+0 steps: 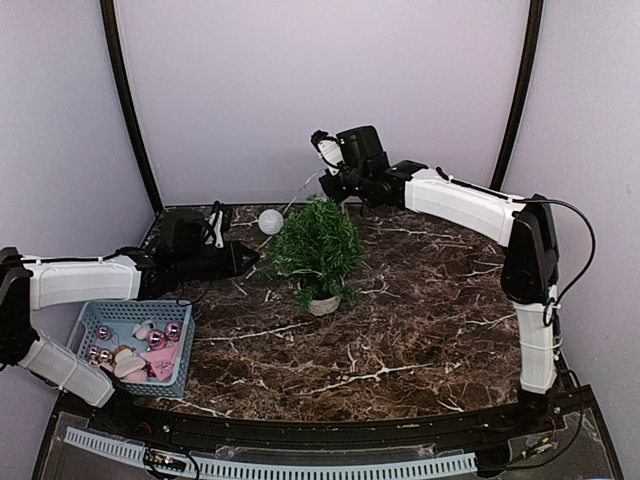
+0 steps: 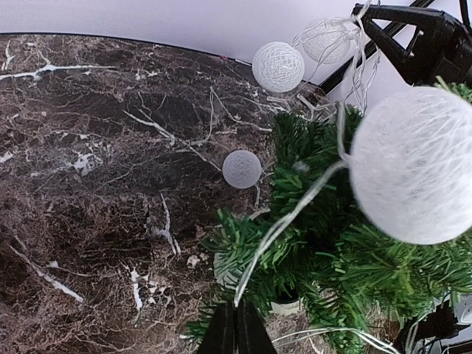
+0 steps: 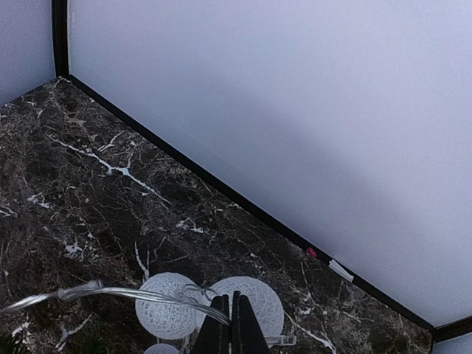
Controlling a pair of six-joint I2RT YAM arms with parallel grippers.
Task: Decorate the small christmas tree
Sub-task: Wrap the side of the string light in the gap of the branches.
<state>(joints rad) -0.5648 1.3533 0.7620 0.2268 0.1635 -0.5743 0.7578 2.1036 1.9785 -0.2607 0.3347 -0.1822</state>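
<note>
the marble table (image 1: 420, 330) had the small christmas tree (image 1: 318, 245) at its middle. i judged decorating barely begun: the string of ball lights (image 2: 413, 166) only hung across its top, with the left gripper (image 2: 236, 332) and right gripper (image 3: 228, 324) each pinched on the wire. the basket (image 1: 90, 315) held unused pink baubles (image 1: 158, 338).

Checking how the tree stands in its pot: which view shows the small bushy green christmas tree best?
The top external view: the small bushy green christmas tree stands whole there, round white pot included. The left wrist view gives only cropped close-up branches. The right wrist view shows hardly any of it.
</note>
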